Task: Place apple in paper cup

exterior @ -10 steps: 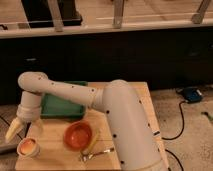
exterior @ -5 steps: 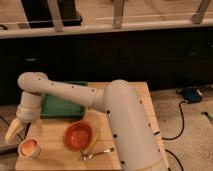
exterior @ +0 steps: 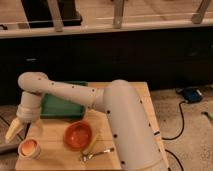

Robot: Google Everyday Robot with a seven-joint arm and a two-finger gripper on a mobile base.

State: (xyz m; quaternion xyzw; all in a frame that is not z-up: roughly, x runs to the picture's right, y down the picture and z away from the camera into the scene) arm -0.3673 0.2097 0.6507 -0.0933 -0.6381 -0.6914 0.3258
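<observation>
The apple [exterior: 29, 145] is seen as a small orange-red round shape sitting inside the paper cup [exterior: 29, 149], filling most of its mouth. The cup is short and cream-white with a round rim; it stands upright on the wooden tabletop [exterior: 55, 159] at the near left corner, its mouth facing up and its long axis vertical. No long axis can be made out on the apple itself.

The gripper [exterior: 14, 131] is held above and just left of the cup, at the far-left edge of the tabletop, pointing down and to the left. Whether its fingers are apart or together cannot be told.

An orange bowl [exterior: 79, 135] is placed right of the cup, a green tray [exterior: 60, 107] lies farther back, and a fork [exterior: 97, 153] rests near the bowl.
</observation>
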